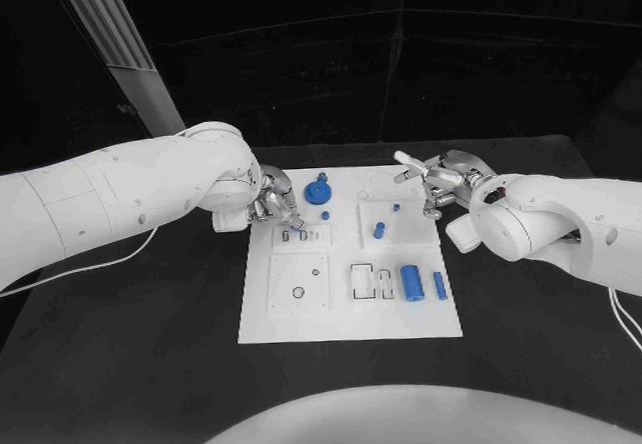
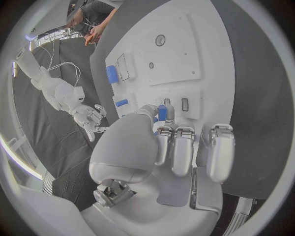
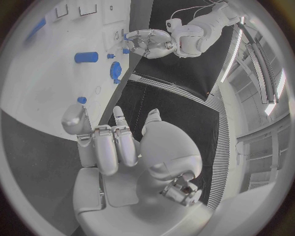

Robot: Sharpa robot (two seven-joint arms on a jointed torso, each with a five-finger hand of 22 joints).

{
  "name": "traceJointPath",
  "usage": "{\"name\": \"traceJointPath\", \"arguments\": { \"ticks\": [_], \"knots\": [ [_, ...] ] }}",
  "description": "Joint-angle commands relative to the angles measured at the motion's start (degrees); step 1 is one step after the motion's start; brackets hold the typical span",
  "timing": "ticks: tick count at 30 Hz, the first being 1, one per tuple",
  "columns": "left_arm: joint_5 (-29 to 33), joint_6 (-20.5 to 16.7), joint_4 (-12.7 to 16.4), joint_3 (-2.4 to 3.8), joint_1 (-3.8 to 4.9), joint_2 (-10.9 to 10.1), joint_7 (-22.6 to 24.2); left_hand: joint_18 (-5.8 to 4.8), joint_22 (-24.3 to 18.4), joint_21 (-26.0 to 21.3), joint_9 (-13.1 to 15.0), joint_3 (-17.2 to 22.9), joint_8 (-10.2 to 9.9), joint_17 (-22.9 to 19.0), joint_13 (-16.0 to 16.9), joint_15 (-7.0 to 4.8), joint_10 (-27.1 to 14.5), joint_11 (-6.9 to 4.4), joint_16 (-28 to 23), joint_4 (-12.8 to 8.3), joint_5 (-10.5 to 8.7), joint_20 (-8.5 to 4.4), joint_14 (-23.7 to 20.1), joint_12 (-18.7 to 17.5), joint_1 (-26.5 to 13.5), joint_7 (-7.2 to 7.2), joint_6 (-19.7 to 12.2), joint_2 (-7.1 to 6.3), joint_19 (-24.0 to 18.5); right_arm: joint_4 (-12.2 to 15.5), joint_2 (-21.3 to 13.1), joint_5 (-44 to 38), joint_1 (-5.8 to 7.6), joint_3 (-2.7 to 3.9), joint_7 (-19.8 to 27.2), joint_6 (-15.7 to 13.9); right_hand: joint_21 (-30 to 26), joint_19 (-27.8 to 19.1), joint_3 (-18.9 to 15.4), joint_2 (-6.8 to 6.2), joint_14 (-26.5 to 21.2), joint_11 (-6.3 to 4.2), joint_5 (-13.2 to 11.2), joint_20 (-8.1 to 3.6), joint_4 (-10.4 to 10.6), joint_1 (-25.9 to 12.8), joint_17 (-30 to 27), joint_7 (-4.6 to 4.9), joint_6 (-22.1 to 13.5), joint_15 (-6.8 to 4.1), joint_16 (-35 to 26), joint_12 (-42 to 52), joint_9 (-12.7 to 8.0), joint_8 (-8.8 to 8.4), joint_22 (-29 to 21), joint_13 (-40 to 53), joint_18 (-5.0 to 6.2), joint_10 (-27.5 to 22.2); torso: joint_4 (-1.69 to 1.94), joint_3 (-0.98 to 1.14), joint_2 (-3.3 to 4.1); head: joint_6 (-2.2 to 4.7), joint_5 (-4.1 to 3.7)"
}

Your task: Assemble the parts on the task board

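**L hand pinches small blue part at board's far-left; R hand free beside far-right corner**

L hand (image 1: pixel 273 202) sits over the far-left part of the task board (image 1: pixel 348 321), fingers curled down & pinching a small blue part (image 2: pixel 162 112) at their tips; in the L wrist view that part stands just by two small rectangular slots (image 2: pixel 184 103) in the board, tip close to the surface; can't tell if it's touching.

R hand (image 1: pixel 445 178) hovers off the board's far-right corner, fingers apart, holding nothing; R wrist view shows its fingers (image 3: pixel 108 147) loosely bent over the dark counter (image 1: pixel 127 372) just past the board edge.

On the board, outward from the hands: round blue knob-like part (image 1: pixel 316 192) at the far edge betw. the two hands; small blue dot-like part (image 1: pixel 326 215) just near of it; short blue peg (image 1: pixel 380 230) in the mid-right area; near-right, a fat blue cylinder (image 1: pixel 411 280) lying beside a slim blue bar (image 1: pixel 440 285), apart from each other; white rectangular recesses (image 1: pixel 363 281) just left of the cylinder; near-left square plate w/ holes (image 1: pixel 298 282).

Board lies flat mid-counter.
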Motion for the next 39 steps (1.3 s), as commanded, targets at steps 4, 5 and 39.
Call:
{"name": "traceJointPath", "arguments": {
  "ticks": [4, 5, 39],
  "knots": [
    [0.2, 1.9, -0.3, 0.01, 0.12, 0.1, -1.1, -0.38, 15.1, 0.2, 0.0, 1.5, 0.4, 15.1, 15.1, -0.22, 6.2, -0.2, 0.2, -0.4, 1.63, -0.43, 6.0, 0.1, -0.6, 0.02, 0.3, -0.52, 6.0, 0.1, -0.1, -0.2, 0.07, 0.03, 0.1, 0.1, -0.4, -0.5, -0.3, 0.61, 2.1, -0.32, 0.3, 0.14, 0.0, 0.2, 10.5, -0.11, -0.1, -0.41, 0.0, 0.0, -0.1, 0.31, 5.1, 12.2, 0.41, 2.9, 0.03, -0.02, 0.01, -0.06, -0.07],
    [0.2, 1.8, -0.3, 0.01, 0.11, 0.1, -1.1, -0.38, 15.1, 0.2, 0.1, 2.0, 0.4, 15.1, 15.1, -0.23, 6.2, -0.2, 0.2, -0.4, 2.58, -0.43, 6.0, 0.1, -0.7, 0.04, 0.3, -0.81, 6.0, 0.1, -0.1, -0.2, 0.07, 0.03, 0.1, 0.1, -0.4, -0.5, -0.3, 0.61, 2.1, -0.32, 0.3, 0.14, 0.0, 0.2, 10.5, -0.11, -0.1, -0.41, 0.0, 0.0, -0.1, 0.31, 5.1, 12.2, 0.41, 2.9, 0.03, -0.02, 0.01, -0.05, -0.06],
    [0.2, 1.4, -1.9, 0.01, 0.04, 1.8, -2.0, -0.38, 15.1, 0.2, 4.2, 3.9, 3.7, 15.1, 15.1, -1.02, 6.2, -0.78, 0.2, 0.4, -5.76, -1.11, 6.0, 0.1, -3.8, -0.66, 0.1, -2.14, 6.0, 0.1, 0.0, -0.3, 0.07, 0.03, 0.1, 0.1, -0.5, -0.5, -0.3, 0.72, 2.1, -0.32, 0.4, 0.14, 0.0, 0.3, 10.5, -0.11, -0.1, -0.41, 0.0, 0.0, -0.1, 0.36, 5.0, 12.1, 0.43, 2.9, 0.01, -0.02, -0.03, -0.06, -0.07]
  ]
}}
